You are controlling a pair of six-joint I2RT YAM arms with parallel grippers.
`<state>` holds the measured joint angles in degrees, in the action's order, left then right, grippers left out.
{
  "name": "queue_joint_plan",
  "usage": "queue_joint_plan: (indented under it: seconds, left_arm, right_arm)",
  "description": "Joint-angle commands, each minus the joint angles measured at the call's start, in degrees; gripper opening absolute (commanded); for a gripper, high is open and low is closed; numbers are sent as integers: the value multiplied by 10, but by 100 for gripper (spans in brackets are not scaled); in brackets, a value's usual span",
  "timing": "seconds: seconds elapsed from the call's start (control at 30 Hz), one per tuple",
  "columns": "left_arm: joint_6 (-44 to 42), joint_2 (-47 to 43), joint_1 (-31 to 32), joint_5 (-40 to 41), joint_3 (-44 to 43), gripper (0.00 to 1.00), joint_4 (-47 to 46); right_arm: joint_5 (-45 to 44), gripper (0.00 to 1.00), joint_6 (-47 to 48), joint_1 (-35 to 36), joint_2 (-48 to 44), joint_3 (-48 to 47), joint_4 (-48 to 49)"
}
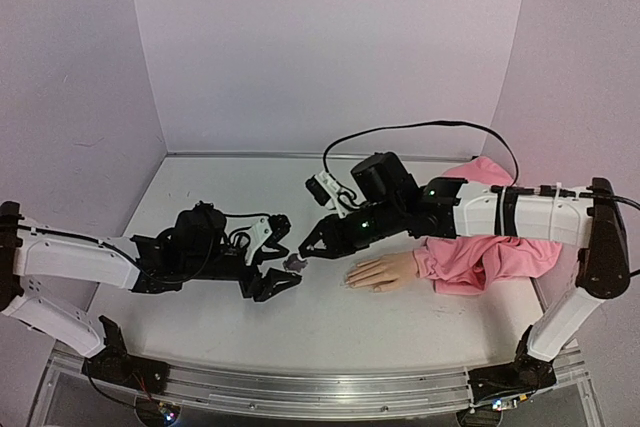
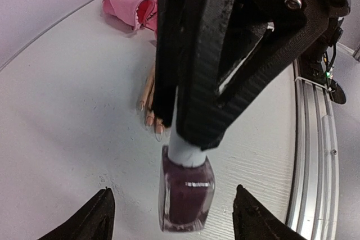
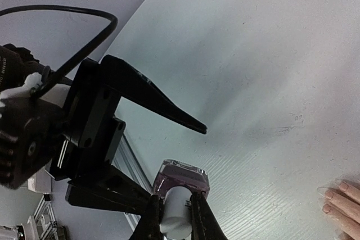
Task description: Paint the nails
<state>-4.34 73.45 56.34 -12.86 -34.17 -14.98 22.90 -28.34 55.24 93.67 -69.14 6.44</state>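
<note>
The nails [image 2: 149, 121] of the mannequin [image 1: 385, 270] lie pale on the table [image 1: 200, 207], right of centre. The white cap [image 3: 175, 220] of the bottle [image 2: 185, 195] is pinched by the right hand [image 3: 175, 200]. The left hand [image 2: 174, 213] is held spread, with the bottle between its fingers.

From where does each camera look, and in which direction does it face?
Top external: above and behind the bases, looking down at the table; both arms show, left hand beside right hand.
Left wrist: on the left arm, facing the right hand's grip on the polish bottle; own open fingertips show.
Right wrist: on the right arm, looking along its own fingers clamped on the white cap, toward the left hand.
Both wrist views share the polish bottle and the mannequin hand.
</note>
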Motion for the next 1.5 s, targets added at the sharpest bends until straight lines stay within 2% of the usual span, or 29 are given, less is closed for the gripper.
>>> queue_joint_plan:
  seconds: [0.0,0.1,0.3,0.4,0.57,0.8,0.97,1.07,1.17,1.27,1.47]
  left_arm:
    - [-41,14,10,12,-38,67,-52]
    - [-47,19,16,27,-40,59,-55]
    - [-63,25,29,52,-44,48,-55]
    - [-66,24,32,58,-43,47,-55]
    - [-65,19,32,70,-39,52,-54]
    - [-64,9,31,84,-40,43,-54]
    - [-64,7,32,80,-44,27,-54]
    - [-64,4,32,69,-42,14,-54]
    - [-61,-3,32,25,-42,7,-51]
    - [-57,-16,31,-76,-41,0,-45]
    - [12,-47,-4,-366,-62,0,-33]
  right_arm:
    - [3,0,0,11,8,-36,10]
    - [-4,0,-3,15,13,-40,7]
    - [-14,0,-2,17,18,-51,-2]
    - [-26,0,1,18,19,-57,-14]
    - [-47,0,10,22,24,-67,-37]
    - [-56,0,15,31,34,-80,-51]
    - [-60,0,19,35,37,-86,-56]
    - [-60,0,27,36,32,-84,-56]
    - [-51,0,68,36,25,-85,-57]
    - [7,0,170,35,9,-82,-57]
    - [287,0,376,26,-25,-63,-62]
